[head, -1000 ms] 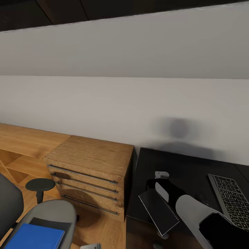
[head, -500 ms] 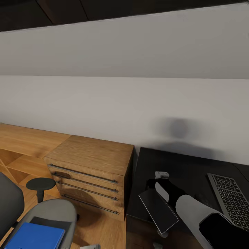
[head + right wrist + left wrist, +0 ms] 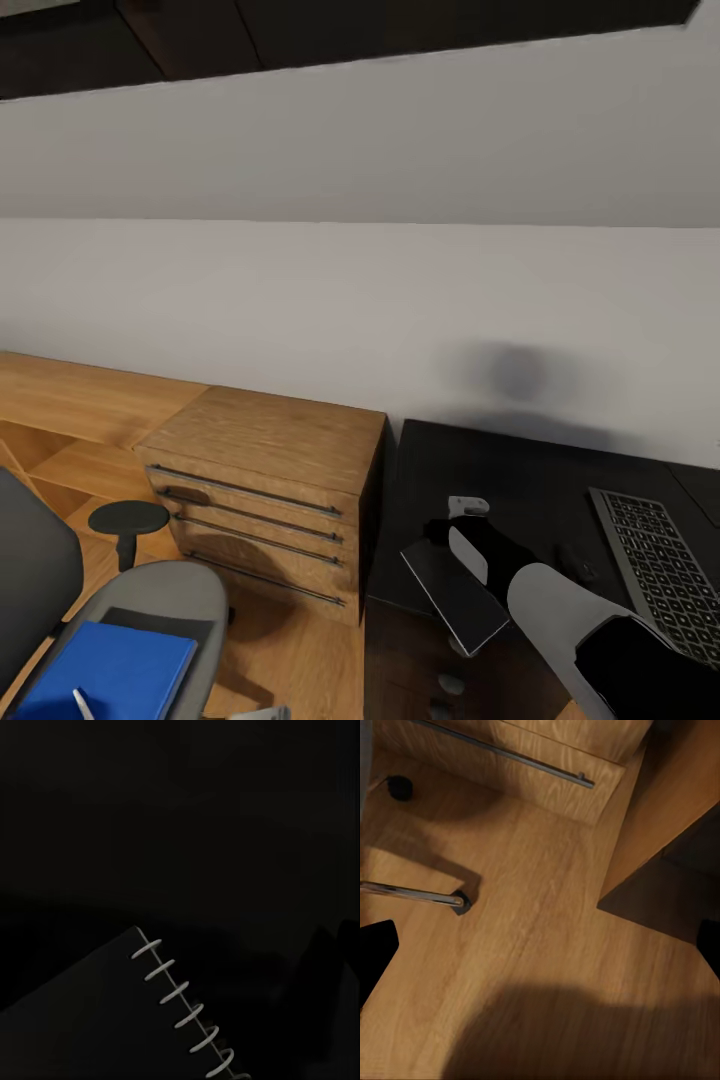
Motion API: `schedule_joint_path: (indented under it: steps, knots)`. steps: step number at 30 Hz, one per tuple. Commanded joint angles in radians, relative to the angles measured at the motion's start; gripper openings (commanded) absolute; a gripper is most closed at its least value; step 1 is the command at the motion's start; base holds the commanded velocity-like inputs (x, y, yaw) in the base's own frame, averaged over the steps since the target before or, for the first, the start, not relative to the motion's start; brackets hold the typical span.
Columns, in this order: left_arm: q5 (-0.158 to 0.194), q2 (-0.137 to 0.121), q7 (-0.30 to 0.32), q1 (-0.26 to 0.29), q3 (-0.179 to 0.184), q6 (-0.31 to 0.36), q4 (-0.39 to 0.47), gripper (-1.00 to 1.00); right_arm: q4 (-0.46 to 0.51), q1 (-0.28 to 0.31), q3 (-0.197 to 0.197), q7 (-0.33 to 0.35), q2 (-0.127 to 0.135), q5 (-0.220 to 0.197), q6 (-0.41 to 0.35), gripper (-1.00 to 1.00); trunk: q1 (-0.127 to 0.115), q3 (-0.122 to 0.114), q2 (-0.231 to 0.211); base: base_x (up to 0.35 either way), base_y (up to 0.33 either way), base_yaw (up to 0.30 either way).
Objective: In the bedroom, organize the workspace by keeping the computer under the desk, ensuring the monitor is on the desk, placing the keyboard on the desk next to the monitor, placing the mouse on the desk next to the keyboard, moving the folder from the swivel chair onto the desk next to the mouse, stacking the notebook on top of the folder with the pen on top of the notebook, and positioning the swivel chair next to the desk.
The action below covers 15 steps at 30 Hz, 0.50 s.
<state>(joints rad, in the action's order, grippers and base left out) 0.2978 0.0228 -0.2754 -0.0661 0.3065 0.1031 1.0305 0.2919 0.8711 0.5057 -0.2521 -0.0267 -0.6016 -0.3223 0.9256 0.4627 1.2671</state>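
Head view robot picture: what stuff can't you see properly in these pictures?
- Keyboard: cut off by the head view's right edge.
- Blue folder on the swivel chair: bottom edge crops it.
- Right gripper: the notebook and arm cover its fingers in the head view.
- Desk: too dark in the right wrist view.

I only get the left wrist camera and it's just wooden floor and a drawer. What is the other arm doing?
Observer: The right gripper is over the black desk, carrying a spiral notebook.
Operator: Where's the folder it goes on?
Observer: The blue folder lies on the swivel chair seat, beside the wooden drawer unit.
Operator: Is the pen around?
Observer: A thin white stick, perhaps the pen, rests on the folder near the picture's lower edge.
Operator: Anything else on the desk?
Observer: The keyboard lies on the desk's right part.
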Motion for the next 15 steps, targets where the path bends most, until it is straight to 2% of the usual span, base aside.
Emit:
schedule_joint_path:
  steps: [1, 6, 15]
  knots:
    - [0.007, 0.000, -0.006, 0.000, 0.002, 0.004, 0.003, 1.00, 0.001, 0.000, 0.009, -0.007, 0.001, -0.010, -0.007, 1.00, 0.000, 0.001, 0.001, -0.205, 0.000, 0.000]
    - [0.007, -0.001, -0.007, 0.000, 0.002, 0.003, 0.003, 1.00, 0.001, 0.000, 0.009, -0.007, 0.001, -0.010, -0.007, 1.00, 0.000, 0.001, 0.001, -0.104, 0.000, 0.000]
    - [0.007, 0.000, -0.007, 0.000, 0.003, 0.003, 0.003, 1.00, 0.001, 0.000, 0.010, -0.007, 0.001, -0.010, -0.007, 1.00, 0.000, 0.001, 0.001, -0.014, 0.000, 0.000]
